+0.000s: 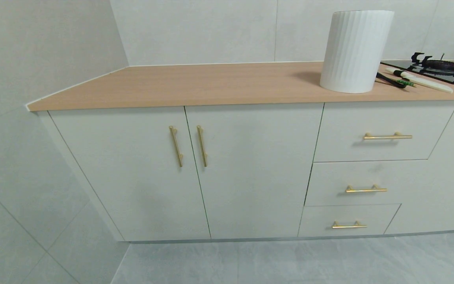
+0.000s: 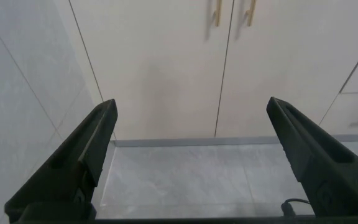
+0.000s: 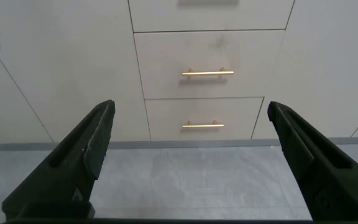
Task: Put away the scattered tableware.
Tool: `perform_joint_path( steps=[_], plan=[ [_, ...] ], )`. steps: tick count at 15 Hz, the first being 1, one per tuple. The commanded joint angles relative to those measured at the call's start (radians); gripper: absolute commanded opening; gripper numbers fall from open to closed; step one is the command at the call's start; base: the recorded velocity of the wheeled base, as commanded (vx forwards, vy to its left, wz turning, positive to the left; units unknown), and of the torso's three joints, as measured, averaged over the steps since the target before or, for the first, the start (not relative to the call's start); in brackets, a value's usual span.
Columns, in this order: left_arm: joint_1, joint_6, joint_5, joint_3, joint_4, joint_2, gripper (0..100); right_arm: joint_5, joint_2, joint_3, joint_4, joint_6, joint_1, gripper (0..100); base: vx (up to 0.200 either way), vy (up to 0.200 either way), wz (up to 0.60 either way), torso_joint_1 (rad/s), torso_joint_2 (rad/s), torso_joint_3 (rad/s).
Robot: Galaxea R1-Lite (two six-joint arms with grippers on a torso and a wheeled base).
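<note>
Wood-topped counter, items grouped at its right end.
The counter (image 1: 211, 83) carried a white ribbed container (image 1: 355, 51), standing upright. Just beside it lay a black-handled utensil (image 1: 391, 81) and a cream-coloured utensil (image 1: 422, 81), side by side, at the edge of a black hob (image 1: 445, 68) set into the surface.

counter (image 1: 211, 85) | white ribbed holder (image 1: 356, 51) upright | utensils (image 1: 420, 80) lying just beside it | drawers (image 1: 349, 177) shut
</note>
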Motion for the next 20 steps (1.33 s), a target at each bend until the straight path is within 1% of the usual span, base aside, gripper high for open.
perform_joint_path(
  steps=[1, 4, 20],
  plan=[
    [0.0, 0.001, 0.001, 0.0, 0.0, 0.001, 100, 0.0, 0.004, 0.0, 0.001, -0.002, 0.0, 100, 0.0, 0.0, 0.0, 0.0, 0.0, 0.0],
    [0.0, 0.001, 0.001, 0.0, 0.0, 0.001, 100, 0.001, 0.002, 0.0, 0.001, 0.001, 0.0, 100, 0.0, 0.0, 0.0, 0.0, 0.0, 0.0],
    [0.0, -0.001, 0.001, 0.0, 0.0, 0.001, 100, 0.001, 0.002, 0.0, 0.001, 0.002, 0.0, 100, 0.0, -0.2, 0.0, 0.002, 0.0, 0.003]
  ],
)
